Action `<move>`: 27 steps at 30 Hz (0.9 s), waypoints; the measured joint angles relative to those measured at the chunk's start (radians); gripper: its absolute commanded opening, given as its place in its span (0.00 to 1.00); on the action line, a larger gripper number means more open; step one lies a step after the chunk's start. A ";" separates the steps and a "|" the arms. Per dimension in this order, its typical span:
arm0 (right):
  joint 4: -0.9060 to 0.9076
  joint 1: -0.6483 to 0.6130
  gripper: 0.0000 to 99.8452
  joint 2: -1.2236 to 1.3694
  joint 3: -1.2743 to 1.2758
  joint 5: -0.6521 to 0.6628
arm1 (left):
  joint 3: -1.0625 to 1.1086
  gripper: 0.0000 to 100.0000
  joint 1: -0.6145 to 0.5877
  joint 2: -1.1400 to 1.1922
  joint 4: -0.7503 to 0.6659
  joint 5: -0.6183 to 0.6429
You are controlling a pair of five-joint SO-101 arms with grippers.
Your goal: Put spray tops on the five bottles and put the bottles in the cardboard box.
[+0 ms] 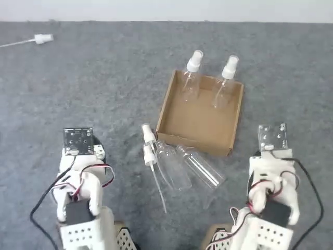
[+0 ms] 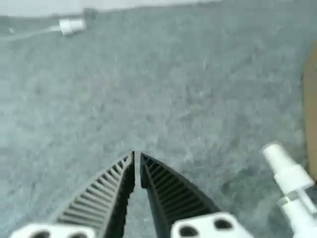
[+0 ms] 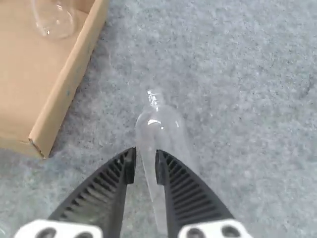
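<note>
- The cardboard box (image 1: 197,121) sits open in the middle of the grey surface (image 1: 104,88), between the two arms and a bit further out.
- There are two capped bottles (image 1: 190,84) (image 1: 223,91) lying side by side inside the box. Their white spray heads poke out over the far wall.
- Just in front of the box's near wall there are two more bottles lying on the surface, angled and touching along their sides.
- The left bottle (image 1: 170,165) looks like it has a spray top lying loose beside its neck (image 1: 148,133).
- The right bottle (image 1: 202,167) has no top as far as I can tell.
- Another loose spray top (image 1: 150,155) lies right beside the left bottle, with its thin dip tube running back toward the arms.
- A third spare spray top (image 1: 44,38) lies well apart from everything, at the far left corner of the surface. It also shows up far off in the left wrist view (image 2: 72,26).
- The left hand (image 2: 137,158) has its fingers together with the tips practically touching and nothing between them. It hangs over bare surface, with the box edge and a white spray head (image 2: 290,173) off to one side.
- The right hand (image 3: 144,158) has its fingers a little apart, leaving a narrow gap.
- An uncapped bottle (image 3: 161,130) lies on the surface under the right hand, neck pointing away. It's wider than the gap, so the hand isn't clamped on it.
- That bottle is just beside the outside of the box's side wall (image 3: 69,84), not touching it.
</note>
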 measured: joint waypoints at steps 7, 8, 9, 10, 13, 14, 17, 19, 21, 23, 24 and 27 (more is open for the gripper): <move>0.078 0.003 0.02 -0.187 0.150 0.000 | 0.043 0.01 0.000 0.000 0.000 0.000; 0.084 0.003 0.02 -0.187 0.160 0.000 | 0.044 0.01 0.000 0.000 0.025 0.000; 0.084 0.003 0.02 -0.187 0.172 0.000 | 0.044 0.01 -0.002 0.000 0.054 0.000; 0.084 0.002 0.02 -0.187 0.190 0.000 | 0.044 0.01 -0.002 0.000 0.083 0.000; 0.084 0.003 0.01 -0.187 0.232 0.000 | 0.044 0.01 -0.002 0.000 0.166 0.000; 0.084 0.003 0.01 -0.187 0.232 0.000 | 0.044 0.01 -0.002 0.000 0.195 0.000; 0.107 0.003 0.02 -0.187 0.233 0.000 | 0.044 0.01 -0.002 0.000 0.265 0.000; 0.129 0.002 0.01 -0.187 0.233 0.000 | 0.044 0.01 -0.002 0.000 0.296 0.000; 0.155 0.002 0.01 -0.187 0.233 0.000 | 0.044 0.01 -0.002 0.000 0.313 0.000; 0.193 0.002 0.01 -0.187 0.233 0.000 | 0.044 0.01 -0.002 0.000 0.315 0.000; 0.213 0.002 0.02 -0.187 0.233 0.000 | 0.044 0.01 -0.002 0.000 0.315 0.000; 0.245 0.002 0.02 -0.187 0.233 0.000 | 0.044 0.01 -0.002 0.000 0.315 0.000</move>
